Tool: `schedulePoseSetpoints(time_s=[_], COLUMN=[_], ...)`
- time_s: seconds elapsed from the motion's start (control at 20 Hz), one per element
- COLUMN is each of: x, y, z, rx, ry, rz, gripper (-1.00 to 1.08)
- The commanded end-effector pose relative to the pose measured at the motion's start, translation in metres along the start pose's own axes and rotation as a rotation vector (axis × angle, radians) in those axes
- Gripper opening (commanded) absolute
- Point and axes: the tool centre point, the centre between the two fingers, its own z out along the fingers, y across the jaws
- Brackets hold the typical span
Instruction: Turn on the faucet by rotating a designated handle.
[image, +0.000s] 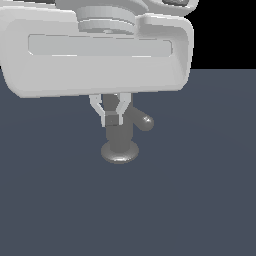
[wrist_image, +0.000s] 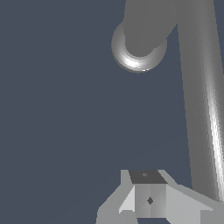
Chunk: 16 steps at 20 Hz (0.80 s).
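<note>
Dark blue-grey flooring (image: 200, 200) fills the lower part of the exterior view, bare and evenly lit, and meets a black background (image: 225, 35) at a straight horizon on the exterior view's right. Nearest the camera, the white hand housing of the arm (image: 95, 55) spans the upper part of that view. Below it hangs the gripper (image: 112, 119), its 2 white fingers (image: 121, 105) converging so that the dark pads meet with no gap visible between them; nothing is seen clamped there, and the wrist view shows the same fingertips (wrist_image: 148, 199) pressed together.

Behind the fingertips stands the faucet (image: 120, 137), 1 grey metallic upright cylinder on a round flared base (image: 120, 152) resting on the floor near the middle of the exterior view. The closed tips overlap the upper cylinder in that view; whether they touch it cannot be told. The handle (image: 144, 121), a slimmer grey rod with a rounded end, projects from near the cylinder's top toward the exterior view's right, clear of the fingers.

In the wrist view, the cylinder (wrist_image: 146, 26) rises from its shiny base ring (wrist_image: 131, 61), and the handle (wrist_image: 201, 96) crosses as a long grey bar just beside the fingertips.
</note>
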Motion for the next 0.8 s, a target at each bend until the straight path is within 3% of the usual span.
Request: schedulePoseSetpoints(time_s=[0.0,0.5,0.75], x=[0.001,0.003,0.006], y=[0.0,0.0,0.021], z=[0.006,0.011,0.011], rx=[0.0,0.0,0.0], ry=[0.001,0.001,0.001], rz=[-0.006,-0.009,-0.009], gripper=[-1.0,-1.0,-1.0])
